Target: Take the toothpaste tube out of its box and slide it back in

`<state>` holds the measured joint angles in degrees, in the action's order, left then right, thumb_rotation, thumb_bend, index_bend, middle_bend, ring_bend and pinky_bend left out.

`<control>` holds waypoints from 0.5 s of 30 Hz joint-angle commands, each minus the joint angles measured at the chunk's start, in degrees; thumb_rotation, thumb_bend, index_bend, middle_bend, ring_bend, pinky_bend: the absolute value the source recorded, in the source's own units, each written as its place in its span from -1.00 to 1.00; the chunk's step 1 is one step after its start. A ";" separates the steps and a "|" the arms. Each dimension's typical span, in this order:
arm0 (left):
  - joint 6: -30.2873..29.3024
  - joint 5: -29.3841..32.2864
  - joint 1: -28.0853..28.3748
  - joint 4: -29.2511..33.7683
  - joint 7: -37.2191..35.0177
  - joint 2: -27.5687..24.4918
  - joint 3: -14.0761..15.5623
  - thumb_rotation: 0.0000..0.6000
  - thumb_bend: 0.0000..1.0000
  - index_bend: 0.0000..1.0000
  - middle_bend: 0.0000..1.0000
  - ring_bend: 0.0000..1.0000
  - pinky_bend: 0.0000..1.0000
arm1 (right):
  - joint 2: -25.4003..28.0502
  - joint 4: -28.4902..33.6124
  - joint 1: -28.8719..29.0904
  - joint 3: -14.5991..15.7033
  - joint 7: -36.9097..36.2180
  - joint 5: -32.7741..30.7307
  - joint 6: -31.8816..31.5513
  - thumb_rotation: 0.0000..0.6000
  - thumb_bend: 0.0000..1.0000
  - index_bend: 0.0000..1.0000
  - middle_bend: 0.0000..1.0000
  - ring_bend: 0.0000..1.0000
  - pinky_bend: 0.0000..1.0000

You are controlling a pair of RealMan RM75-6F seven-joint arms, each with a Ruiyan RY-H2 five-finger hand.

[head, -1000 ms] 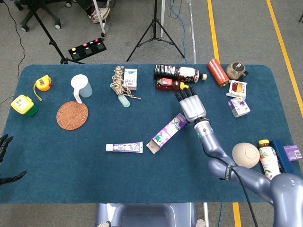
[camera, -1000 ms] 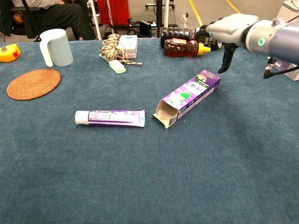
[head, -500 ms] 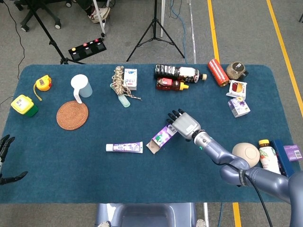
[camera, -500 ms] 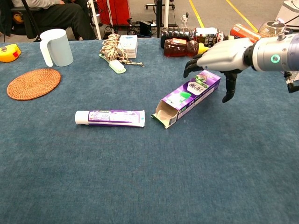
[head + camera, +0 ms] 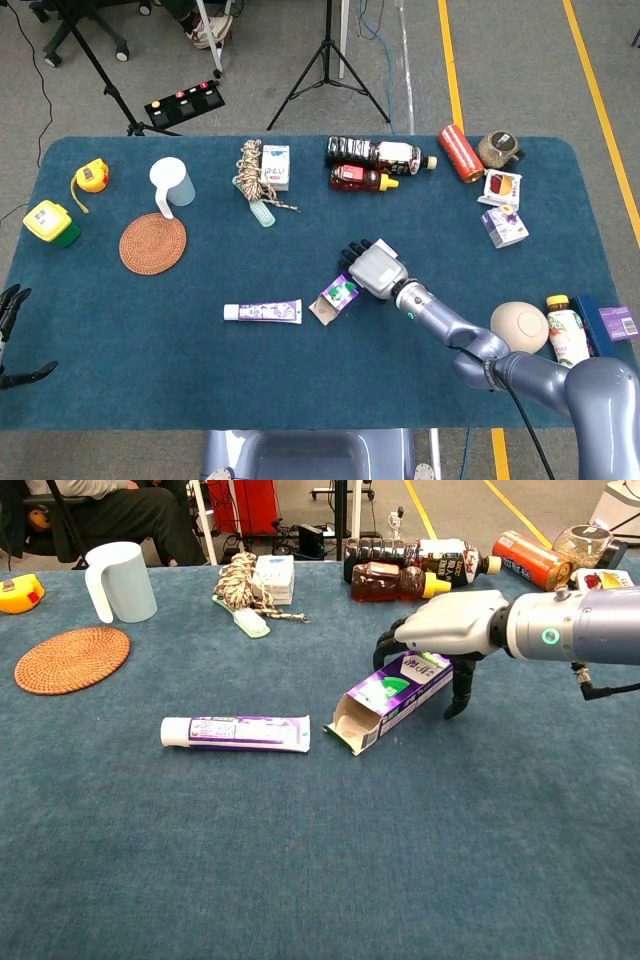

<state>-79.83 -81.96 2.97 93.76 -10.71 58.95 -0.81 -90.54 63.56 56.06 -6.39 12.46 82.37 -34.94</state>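
Blue table [image 5: 120,330] seen from head and chest cameras. Right hand [image 5: 445,630] arched over the far end of the purple toothpaste box [image 5: 390,702], fingers apart either side, seemingly not yet clamped (contact hard to judge). Toothpaste tube [image 5: 236,733] flat just left of the box's open mouth. Left hand [image 5: 12,310] at far-left edge, fingers spread.
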 commanded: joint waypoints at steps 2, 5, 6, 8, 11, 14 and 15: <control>0.18 0.06 0.08 0.03 0.19 0.04 0.04 1.00 -0.95 -1.00 -1.00 -1.00 -0.84 | -1.66 -2.07 0.16 0.37 -1.45 0.47 -1.37 1.00 -0.82 -0.42 -0.52 -0.60 -0.51; 0.21 0.08 0.09 0.05 0.29 0.07 0.04 1.00 -0.95 -1.00 -1.00 -1.00 -0.84 | -2.27 -2.97 0.06 0.28 -1.88 0.38 -2.24 1.00 -0.66 -0.31 -0.36 -0.43 -0.36; 0.20 0.13 0.09 0.05 0.32 0.09 0.03 1.00 -0.95 -1.00 -1.00 -1.00 -0.84 | -2.44 -3.24 -0.01 0.21 -1.91 0.31 -2.64 1.00 -0.62 -0.28 -0.32 -0.38 -0.32; 0.21 0.16 0.07 0.07 0.30 0.09 0.04 1.00 -0.95 -1.00 -1.00 -1.00 -0.84 | -2.48 -3.26 -0.43 -0.29 -2.36 -0.19 -3.87 1.00 -0.51 -0.20 -0.17 -0.20 -0.17; 0.28 0.09 0.11 0.07 0.44 0.15 0.09 1.00 -0.95 -1.00 -1.00 -1.00 -0.84 | -1.83 -2.22 -1.11 -0.69 -3.18 -1.02 -4.96 1.00 -0.40 -0.14 -0.05 -0.07 -0.02; 0.38 0.02 0.16 0.09 0.51 0.17 0.15 1.00 -0.95 -1.00 -1.00 -1.00 -0.84 | -1.22 -1.23 -1.54 -1.07 -3.76 -1.87 -5.32 1.00 -0.33 -0.12 0.02 0.03 0.08; 0.43 0.01 0.18 0.11 0.56 0.19 0.18 1.00 -0.95 -1.00 -1.00 -1.00 -0.84 | -0.81 -0.61 -1.76 -1.29 -4.02 -2.32 -5.49 1.00 -0.30 -0.12 0.05 0.07 0.12</control>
<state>-79.41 -81.95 3.14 93.87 -10.14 59.13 -0.63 -91.73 62.48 54.57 -7.42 8.75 80.41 -40.20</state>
